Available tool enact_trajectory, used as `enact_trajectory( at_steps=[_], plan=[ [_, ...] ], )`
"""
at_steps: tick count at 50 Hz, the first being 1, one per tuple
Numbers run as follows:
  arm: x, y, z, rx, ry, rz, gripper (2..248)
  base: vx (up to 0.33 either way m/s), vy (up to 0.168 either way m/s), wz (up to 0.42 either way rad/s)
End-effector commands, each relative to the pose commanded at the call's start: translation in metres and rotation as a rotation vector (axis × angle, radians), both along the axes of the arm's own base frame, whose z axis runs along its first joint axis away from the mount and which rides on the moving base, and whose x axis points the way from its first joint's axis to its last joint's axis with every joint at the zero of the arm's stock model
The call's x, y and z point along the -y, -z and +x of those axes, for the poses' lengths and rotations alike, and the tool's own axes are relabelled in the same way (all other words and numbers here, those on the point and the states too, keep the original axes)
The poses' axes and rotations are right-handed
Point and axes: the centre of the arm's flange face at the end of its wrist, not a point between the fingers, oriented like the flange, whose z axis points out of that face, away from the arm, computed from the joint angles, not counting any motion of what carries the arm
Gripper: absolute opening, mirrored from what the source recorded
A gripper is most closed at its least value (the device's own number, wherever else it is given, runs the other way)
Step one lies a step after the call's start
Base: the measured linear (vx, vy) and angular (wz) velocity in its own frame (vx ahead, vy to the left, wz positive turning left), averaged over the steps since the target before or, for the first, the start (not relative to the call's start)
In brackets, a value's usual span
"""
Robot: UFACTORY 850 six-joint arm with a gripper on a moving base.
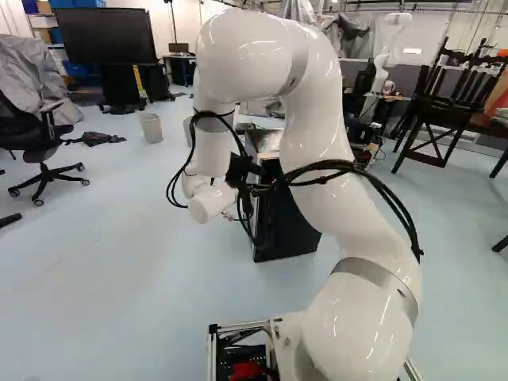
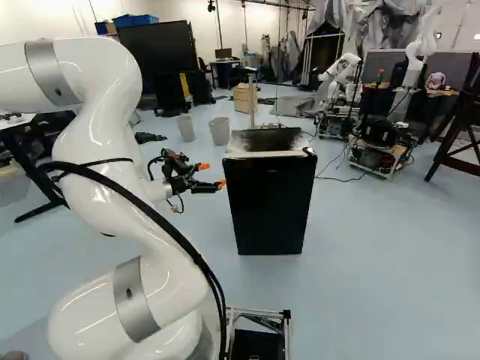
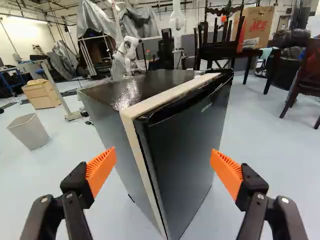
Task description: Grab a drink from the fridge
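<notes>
The black fridge (image 2: 270, 202) stands on the floor with its door shut, at the middle of the right base view and partly hidden behind my arm in the left base view. My gripper (image 2: 211, 175) is beside the fridge's left side in the right base view. In the wrist view my open gripper (image 3: 163, 167) has nothing between its orange pads, and the fridge (image 3: 185, 150) stands ahead, one upright corner facing the fingers. No drink shows.
Two grey bins (image 2: 219, 131) and a wooden cabinet (image 2: 244, 97) stand beyond the fridge. Another robot (image 2: 341, 82) is farther back. Dark wooden chairs (image 1: 444, 103) are at the right of the left base view, an office chair (image 1: 40, 139) at its left.
</notes>
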Motion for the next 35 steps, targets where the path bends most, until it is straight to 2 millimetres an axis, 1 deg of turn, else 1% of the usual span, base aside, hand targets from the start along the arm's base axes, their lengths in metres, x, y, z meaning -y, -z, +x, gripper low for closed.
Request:
enact_trajectory(
  at_steps=[10, 35],
  plan=[
    [-0.001, 0.011, 0.007, -0.008, 0.007, -0.006, 247, 0.000, 0.000, 0.000],
    [-0.003, 0.014, 0.024, 0.007, 0.024, 0.005, 247, 0.000, 0.000, 0.000]
  ],
)
